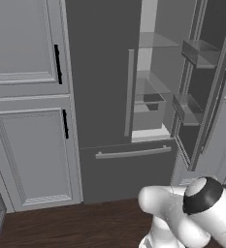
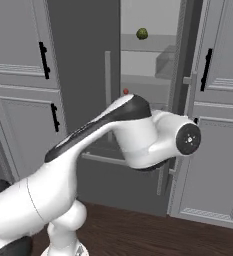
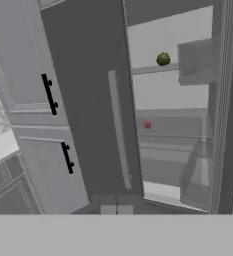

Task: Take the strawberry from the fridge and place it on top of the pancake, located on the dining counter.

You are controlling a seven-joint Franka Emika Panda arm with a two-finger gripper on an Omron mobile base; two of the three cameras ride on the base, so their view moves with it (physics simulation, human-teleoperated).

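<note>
We find the fridge point(image 3: 93, 100) with its right door open — the strawberry point(image 3: 147, 125) sits on a middle shelf, below a green round item point(image 3: 163, 59). The tool appears clenched and empty, though its tips are barely discernible.

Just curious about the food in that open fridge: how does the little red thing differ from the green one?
The strawberry is red and tiny; the green ball is dark green and clearly larger. The strawberry sits on a lower shelf, the green ball on the one above. Both are roundish and rest untouched.
</note>
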